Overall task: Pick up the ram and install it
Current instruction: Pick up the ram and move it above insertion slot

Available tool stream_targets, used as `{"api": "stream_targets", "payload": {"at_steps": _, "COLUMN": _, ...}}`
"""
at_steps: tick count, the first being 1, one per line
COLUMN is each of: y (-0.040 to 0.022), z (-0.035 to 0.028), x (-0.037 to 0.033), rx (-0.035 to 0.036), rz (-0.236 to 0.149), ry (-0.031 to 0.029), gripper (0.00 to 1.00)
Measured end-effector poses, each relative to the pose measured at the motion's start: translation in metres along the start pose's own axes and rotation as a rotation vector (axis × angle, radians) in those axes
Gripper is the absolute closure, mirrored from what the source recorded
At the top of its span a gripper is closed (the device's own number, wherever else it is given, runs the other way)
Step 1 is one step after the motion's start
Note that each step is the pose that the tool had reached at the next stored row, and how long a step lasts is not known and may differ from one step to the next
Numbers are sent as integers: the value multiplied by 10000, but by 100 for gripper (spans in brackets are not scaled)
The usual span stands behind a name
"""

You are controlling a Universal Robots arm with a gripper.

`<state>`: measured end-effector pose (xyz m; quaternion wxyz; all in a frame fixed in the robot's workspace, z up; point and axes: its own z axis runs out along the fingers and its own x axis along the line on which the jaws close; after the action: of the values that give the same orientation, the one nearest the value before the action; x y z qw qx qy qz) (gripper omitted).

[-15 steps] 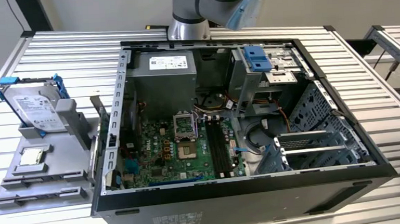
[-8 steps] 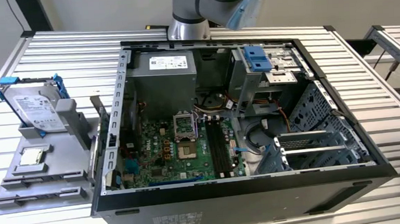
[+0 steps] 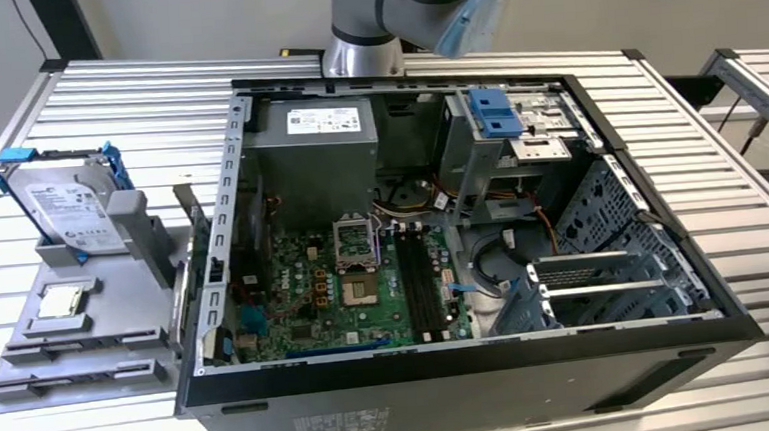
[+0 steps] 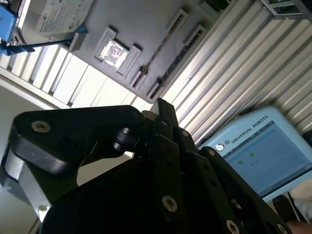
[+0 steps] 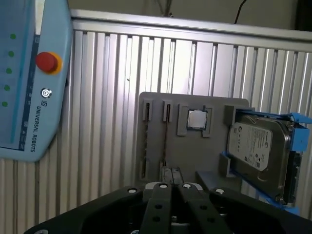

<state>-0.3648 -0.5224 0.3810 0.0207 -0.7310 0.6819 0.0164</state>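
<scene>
At the exterior view's left, a grey holder [image 3: 48, 391] lies on the ribbed bench [image 3: 110, 102]. A silver hard drive [image 3: 71, 210] in blue brackets stands at its far end, and a small square processor chip [image 3: 62, 302] sits just in front of the drive. Past the chip are the holder's long slots. In both wrist views a thin dark edge runs along one of these slots. This looks like the ram [image 5: 165, 141] [image 4: 156, 53] standing on edge, near the chip and well apart from the hand.

Further right, just beside the holder, the open computer case [image 3: 474, 370] lies on its side, with the green motherboard [image 3: 321, 279] exposed inside. The arm [image 3: 386, 15] rises behind the case at the top of that view.

The black hand [image 5: 171, 181] [image 4: 163, 105] hangs high above the holder, its fingers pressed together with nothing visible between them. A light-blue control tablet [image 5: 24, 97] [image 4: 263, 151] with a red button lies on the bench near the holder.
</scene>
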Motion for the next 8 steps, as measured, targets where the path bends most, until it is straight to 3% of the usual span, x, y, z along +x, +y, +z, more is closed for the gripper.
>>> {"api": "stream_targets", "payload": {"at_steps": 8, "y": 10, "z": 3, "x": -1, "rx": -1, "rz": -15, "ry": 0, "gripper": 100}}
